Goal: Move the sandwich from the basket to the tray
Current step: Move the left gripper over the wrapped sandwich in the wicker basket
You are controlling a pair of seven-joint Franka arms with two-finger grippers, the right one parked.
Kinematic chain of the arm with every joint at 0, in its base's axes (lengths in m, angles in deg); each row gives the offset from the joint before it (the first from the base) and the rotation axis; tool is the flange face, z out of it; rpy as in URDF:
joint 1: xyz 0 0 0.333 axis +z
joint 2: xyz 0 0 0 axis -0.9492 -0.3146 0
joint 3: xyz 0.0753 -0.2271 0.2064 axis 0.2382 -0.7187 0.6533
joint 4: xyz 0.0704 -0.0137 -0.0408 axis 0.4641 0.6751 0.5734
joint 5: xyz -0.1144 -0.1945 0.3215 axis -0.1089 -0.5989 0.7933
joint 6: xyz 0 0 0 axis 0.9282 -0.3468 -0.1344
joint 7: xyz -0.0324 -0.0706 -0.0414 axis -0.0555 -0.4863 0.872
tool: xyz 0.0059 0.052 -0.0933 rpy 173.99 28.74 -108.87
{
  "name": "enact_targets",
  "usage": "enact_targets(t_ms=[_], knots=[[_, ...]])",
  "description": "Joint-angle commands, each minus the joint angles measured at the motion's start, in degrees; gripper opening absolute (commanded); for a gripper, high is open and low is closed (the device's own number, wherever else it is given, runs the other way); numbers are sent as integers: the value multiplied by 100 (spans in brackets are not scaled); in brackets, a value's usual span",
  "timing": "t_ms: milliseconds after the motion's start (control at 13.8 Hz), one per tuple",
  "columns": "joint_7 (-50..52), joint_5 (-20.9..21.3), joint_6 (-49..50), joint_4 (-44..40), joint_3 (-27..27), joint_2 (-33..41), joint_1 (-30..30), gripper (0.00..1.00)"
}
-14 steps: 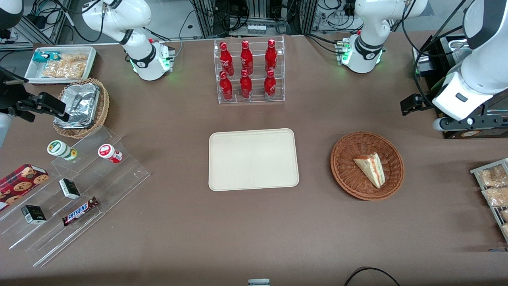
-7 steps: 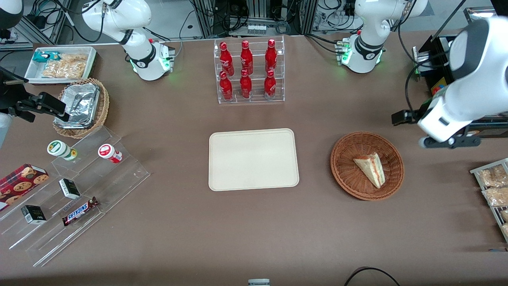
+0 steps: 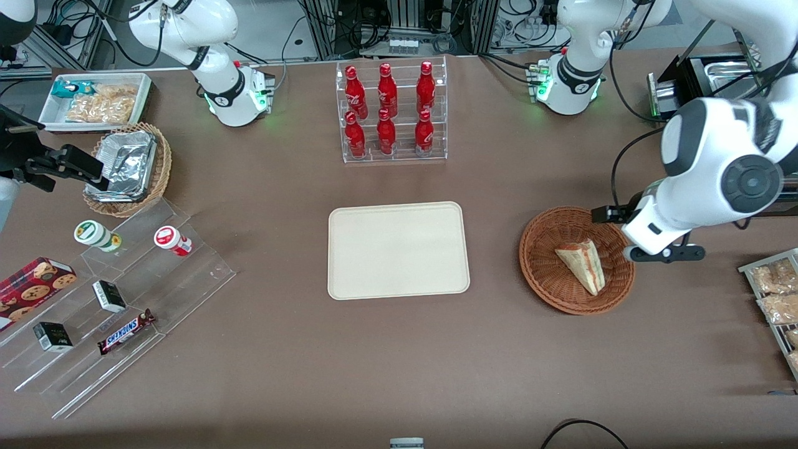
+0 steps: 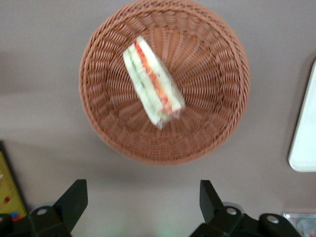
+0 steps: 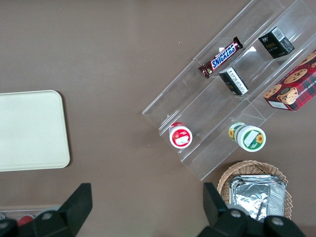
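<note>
Sandwich (image 4: 153,81) lies tilted in the basket (image 4: 217,123); your gripper (image 4: 140,207) hovers beside the rim, fingers (image 4: 74,200) wide. Descend off-centre and you'll probably crush the wedge.

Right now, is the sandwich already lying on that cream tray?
No, the sandwich lies in the basket, the tray is bare, and the gripper hovers above the basket's edge with open fingers.

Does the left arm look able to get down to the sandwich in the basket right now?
Probably yes. The gripper hangs open above the basket's edge, and the sandwich lies uncovered in the middle with nothing over it.
</note>
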Motion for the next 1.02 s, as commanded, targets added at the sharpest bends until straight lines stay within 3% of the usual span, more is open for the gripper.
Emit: enact_targets(t_ms=[0, 945], knots=[[425, 21, -924, 738, -18, 130, 6, 100], [3677, 21, -3756, 2023, -18, -203, -20, 100]])
